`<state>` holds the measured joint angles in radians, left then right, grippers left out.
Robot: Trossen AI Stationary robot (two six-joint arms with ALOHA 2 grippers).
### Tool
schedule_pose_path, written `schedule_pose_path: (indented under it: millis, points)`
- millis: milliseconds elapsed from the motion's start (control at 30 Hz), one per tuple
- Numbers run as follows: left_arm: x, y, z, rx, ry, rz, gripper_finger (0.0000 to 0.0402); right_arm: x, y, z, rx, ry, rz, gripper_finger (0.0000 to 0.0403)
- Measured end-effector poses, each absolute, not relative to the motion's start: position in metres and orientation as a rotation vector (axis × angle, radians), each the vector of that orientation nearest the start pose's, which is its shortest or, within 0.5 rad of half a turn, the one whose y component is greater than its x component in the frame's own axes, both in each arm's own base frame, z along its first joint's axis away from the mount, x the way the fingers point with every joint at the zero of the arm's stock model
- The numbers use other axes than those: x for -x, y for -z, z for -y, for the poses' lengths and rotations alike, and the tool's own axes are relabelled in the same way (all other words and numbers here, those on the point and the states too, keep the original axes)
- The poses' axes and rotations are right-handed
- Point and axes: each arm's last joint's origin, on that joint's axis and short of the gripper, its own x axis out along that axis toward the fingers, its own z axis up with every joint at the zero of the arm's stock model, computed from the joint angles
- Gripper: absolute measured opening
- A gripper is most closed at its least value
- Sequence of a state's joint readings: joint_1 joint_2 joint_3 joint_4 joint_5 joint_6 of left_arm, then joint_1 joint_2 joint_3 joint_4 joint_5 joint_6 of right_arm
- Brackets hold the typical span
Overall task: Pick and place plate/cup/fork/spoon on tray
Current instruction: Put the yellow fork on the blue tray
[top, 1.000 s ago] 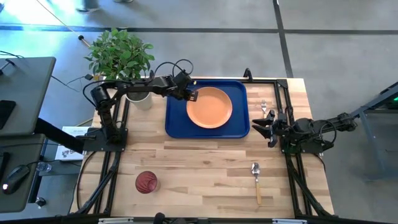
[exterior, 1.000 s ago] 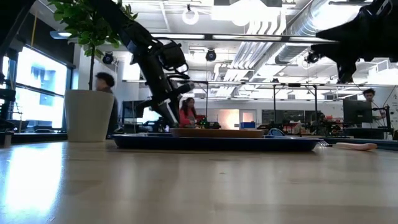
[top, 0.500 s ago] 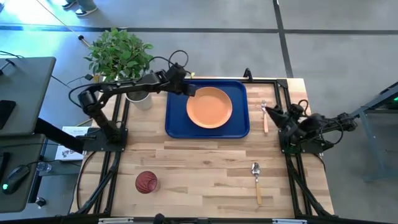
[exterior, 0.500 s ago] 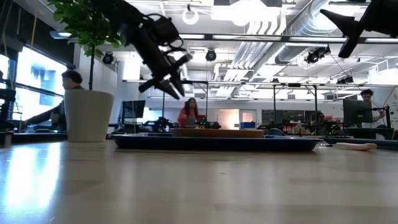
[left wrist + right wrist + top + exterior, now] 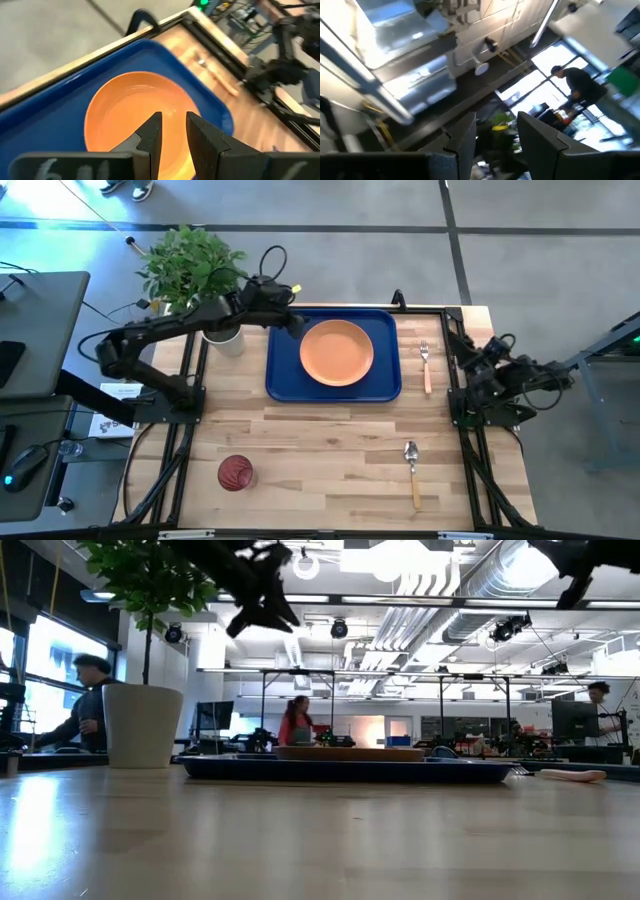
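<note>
The orange plate (image 5: 337, 352) lies flat in the blue tray (image 5: 282, 370) at the table's far middle; both also show in the left wrist view, the plate (image 5: 125, 110) and the tray (image 5: 45, 105). My left gripper (image 5: 297, 323) hangs open and empty above the tray's far left corner, high over the table (image 5: 262, 602). The fork (image 5: 426, 365) lies on the table right of the tray. The spoon (image 5: 412, 470) lies near the front right. The dark red cup (image 5: 236, 473) stands at the front left. My right gripper (image 5: 468, 352) is open and empty at the right edge, tipped upward.
A potted plant (image 5: 195, 265) in a white pot (image 5: 142, 725) stands at the far left corner beside the left arm. Black frame rails run along the table's left and right sides. People show in the room beyond the table. Bare wood lies between the tray and the front edge.
My left gripper has risen from the plate's left rim and drawn back toward the tray's far left corner, empty. The plate stays flat in the tray. My right gripper has pulled back from beside the fork toward the table's right edge and tipped upward.
</note>
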<state>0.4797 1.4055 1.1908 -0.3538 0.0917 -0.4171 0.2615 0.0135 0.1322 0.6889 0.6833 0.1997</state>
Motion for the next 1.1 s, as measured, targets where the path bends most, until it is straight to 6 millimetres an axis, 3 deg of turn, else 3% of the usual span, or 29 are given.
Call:
schedule_pose_path:
  millis: [233,533,833,1100]
  points:
    - [-0.271,-0.335,-0.110,0.478,-0.387,-0.461,0.0078,-0.043,-0.296,0.012,-0.540,0.563,0.514,0.0137]
    - [-0.279,-0.338,-0.077,0.441,-0.272,-0.486,0.0078,-0.037,-0.316,0.016,-0.623,0.744,0.189,0.0137]
    - [-0.285,-0.338,-0.045,0.404,-0.159,-0.509,0.0078,-0.051,-0.303,0.010,-0.759,0.855,-0.091,0.0137]
    - [-0.287,-0.338,-0.034,0.361,-0.112,-0.518,0.0078,-0.067,-0.282,0.003,-0.869,0.982,-0.340,0.0137]
